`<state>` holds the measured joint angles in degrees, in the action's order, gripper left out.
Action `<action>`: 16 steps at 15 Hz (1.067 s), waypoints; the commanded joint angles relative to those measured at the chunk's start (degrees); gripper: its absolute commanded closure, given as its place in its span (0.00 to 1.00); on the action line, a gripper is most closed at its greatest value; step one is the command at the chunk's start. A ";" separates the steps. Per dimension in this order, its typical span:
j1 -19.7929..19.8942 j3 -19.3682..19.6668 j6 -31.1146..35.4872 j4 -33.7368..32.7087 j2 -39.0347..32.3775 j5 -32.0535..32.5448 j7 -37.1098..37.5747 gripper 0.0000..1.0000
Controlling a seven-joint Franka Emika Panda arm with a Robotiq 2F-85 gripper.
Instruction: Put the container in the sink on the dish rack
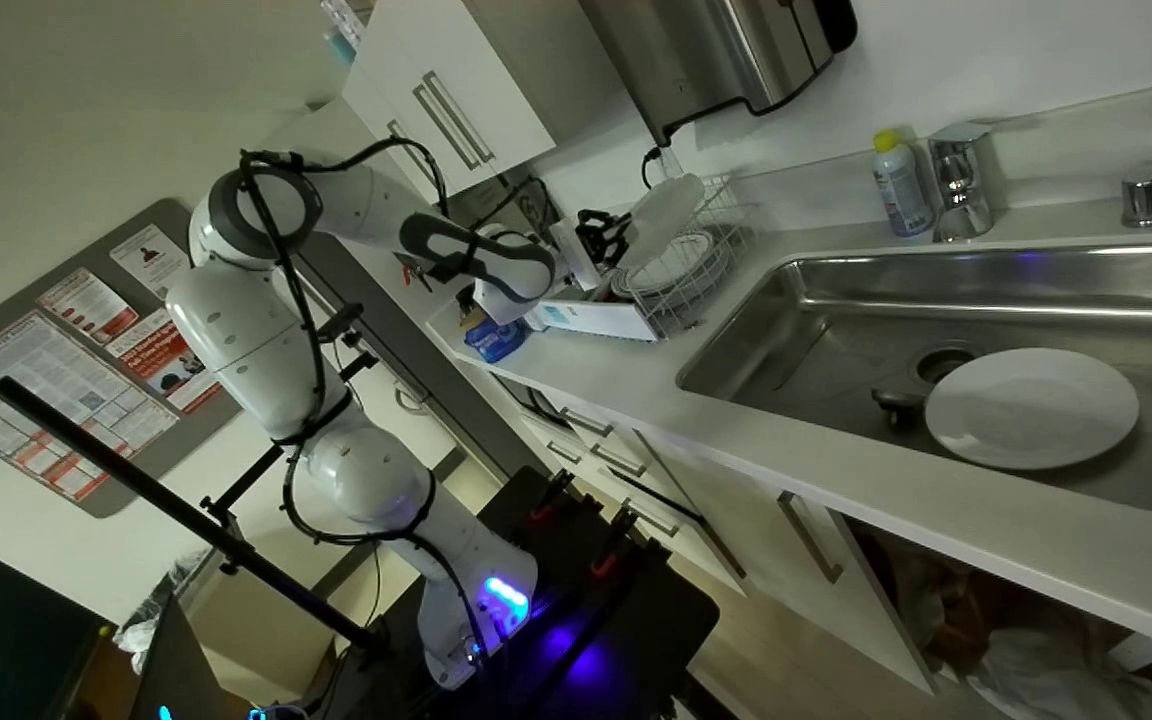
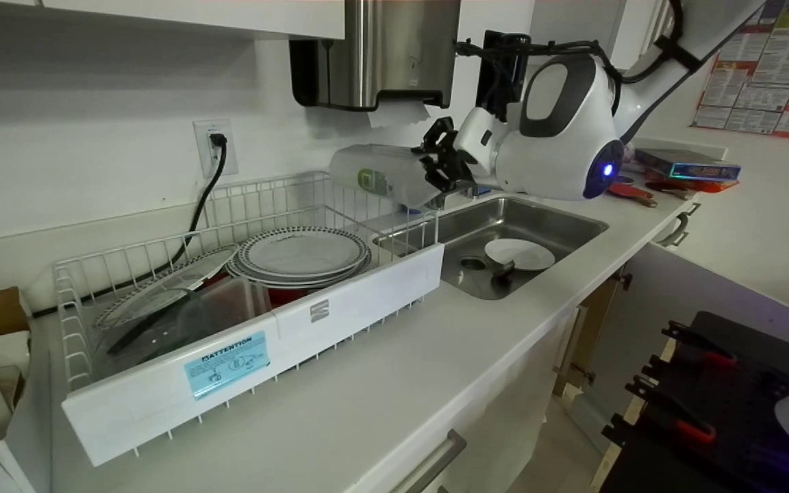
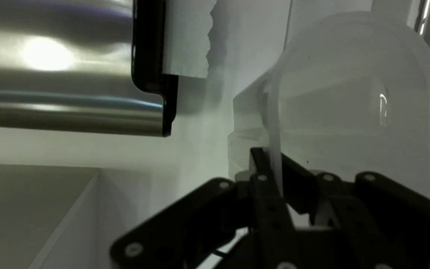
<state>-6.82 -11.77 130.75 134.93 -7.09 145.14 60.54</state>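
The container is a translucent whitish plastic tub with a green label. It is held on its side, its mouth toward my gripper and its base pointing away. In the wrist view my gripper is shut on the wall of the container at its rim, one finger inside and one outside. The container is raised at the level of the dish rack's sink-side end, above its wires. The dish rack also shows in an exterior view. The steel sink lies beyond it.
A white plate lies in the sink. Stacked plates and clear plastic boxes fill much of the rack. A steel paper dispenser hangs on the wall close by. A faucet and spray bottle stand behind the sink.
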 commanded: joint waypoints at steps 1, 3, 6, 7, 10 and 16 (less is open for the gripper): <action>-0.75 -0.65 -0.42 1.17 1.96 3.67 4.86 0.98; -1.04 -1.01 0.09 0.40 1.31 5.33 7.30 0.98; -2.47 -2.46 0.76 -1.06 0.71 4.00 8.61 0.98; -2.77 -2.87 1.00 -1.61 0.46 3.95 9.10 0.98; -3.51 -3.53 1.46 -4.21 -1.81 3.86 10.32 0.98; -2.70 -3.36 1.83 -11.46 -9.84 3.82 10.01 0.98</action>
<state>-10.19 -15.21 130.98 128.35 -12.77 149.09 70.10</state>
